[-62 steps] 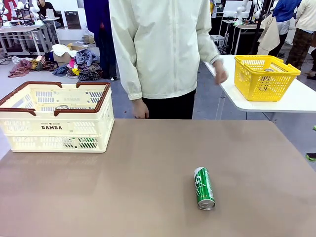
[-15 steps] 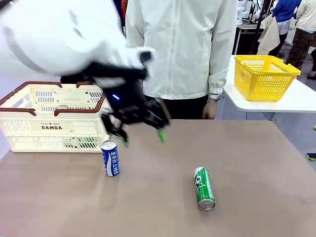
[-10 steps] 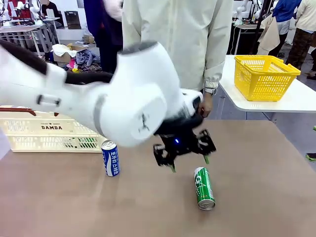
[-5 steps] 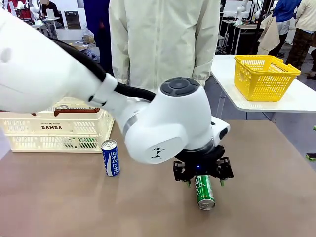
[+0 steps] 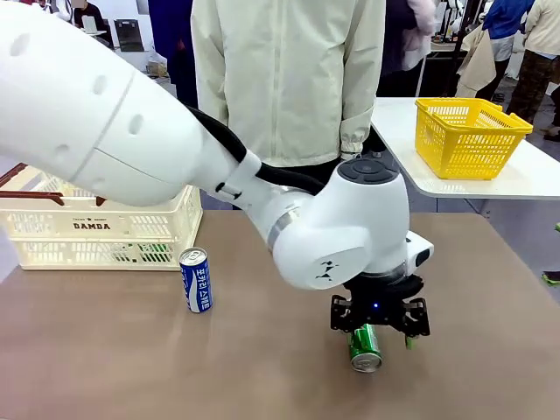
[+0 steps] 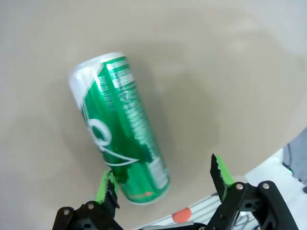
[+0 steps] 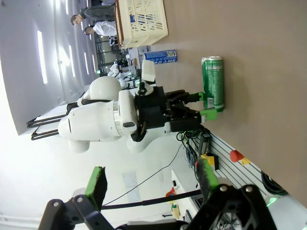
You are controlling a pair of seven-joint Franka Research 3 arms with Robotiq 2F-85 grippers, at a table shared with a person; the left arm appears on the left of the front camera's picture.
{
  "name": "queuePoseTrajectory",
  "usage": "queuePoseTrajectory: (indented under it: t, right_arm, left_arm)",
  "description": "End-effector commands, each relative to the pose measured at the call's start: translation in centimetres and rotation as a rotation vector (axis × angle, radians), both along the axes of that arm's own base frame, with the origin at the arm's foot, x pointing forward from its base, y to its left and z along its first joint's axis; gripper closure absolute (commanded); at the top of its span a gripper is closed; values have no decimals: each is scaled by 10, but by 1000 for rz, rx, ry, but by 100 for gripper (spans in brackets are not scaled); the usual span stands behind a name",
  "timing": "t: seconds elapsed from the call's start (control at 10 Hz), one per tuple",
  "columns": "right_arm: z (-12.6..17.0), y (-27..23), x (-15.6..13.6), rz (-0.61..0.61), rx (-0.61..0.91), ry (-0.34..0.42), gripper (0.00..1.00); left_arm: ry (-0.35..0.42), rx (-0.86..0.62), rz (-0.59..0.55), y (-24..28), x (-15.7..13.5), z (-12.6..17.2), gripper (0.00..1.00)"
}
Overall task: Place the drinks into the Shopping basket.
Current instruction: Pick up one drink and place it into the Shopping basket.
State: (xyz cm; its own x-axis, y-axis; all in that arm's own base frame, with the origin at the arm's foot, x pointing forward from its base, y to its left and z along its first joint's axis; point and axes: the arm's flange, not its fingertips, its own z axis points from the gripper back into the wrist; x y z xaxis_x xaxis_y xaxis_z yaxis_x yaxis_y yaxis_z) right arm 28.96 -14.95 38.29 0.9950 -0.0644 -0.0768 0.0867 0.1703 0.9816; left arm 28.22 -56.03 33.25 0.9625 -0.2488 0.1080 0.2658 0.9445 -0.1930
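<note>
The green can (image 5: 365, 348) lies on its side on the brown table (image 5: 131, 367), one silver end turned toward the robot's edge. The left gripper (image 5: 378, 336) is low over it with its fingers (image 6: 220, 170) spread open, one on each side of the can's body. In the left wrist view the green can (image 6: 125, 129) runs slantwise between them: one green pad sits right against its side near the lower end, too close to tell whether it touches, while the other pad stands clear of it with bare table between. The right wrist view shows the same from the side, the left gripper (image 7: 204, 104) straddling the green can (image 7: 213, 84).

To the robot's left of the green can, well apart, the blue-and-white can (image 5: 197, 280) stands upright. Beyond that, farther left and toward the far edge, is the Shopping basket (image 5: 92, 226), marked "DAMDA". A person (image 5: 289, 79) in a pale jacket stands across the table from the green can. To the can's right and farther back, a yellow basket (image 5: 468, 136) sits on a separate white table (image 5: 525, 179).

The right gripper (image 7: 151, 179) is raised, well apart from the green can, its fingers wide open and holding nothing.
</note>
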Motion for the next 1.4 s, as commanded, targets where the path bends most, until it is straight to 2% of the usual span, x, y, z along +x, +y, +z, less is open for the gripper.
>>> queuePoseTrajectory:
  t: [0.0, 0.5, 0.9, 1.0, 1.1, 1.2, 1.3]
  right_arm:
    - [5, -1, -1, 4, 0, 17, 0]
    - [5, -1, -1, 4, 0, 17, 0]
    - [5, -1, -1, 4, 0, 17, 0]
    - [5, -1, -1, 4, 0, 17, 0]
    - [5, -1, -1, 4, 0, 17, 0]
    - [5, -1, -1, 4, 0, 17, 0]
    - [5, -1, -1, 4, 0, 17, 0]
  left_arm:
    - [5, 55, 23, -11, 17, -6, 0]
    - [34, 124, 65, -15, 31, -26, 0]
    - [38, 116, 68, -14, 35, -28, 0]
    - [38, 119, 62, -13, 37, -29, 24]
    - [32, 126, 56, -13, 38, -28, 80]
    - [12, 128, 52, -12, 38, -27, 100]
    - [13, 124, 51, -12, 38, -27, 100]
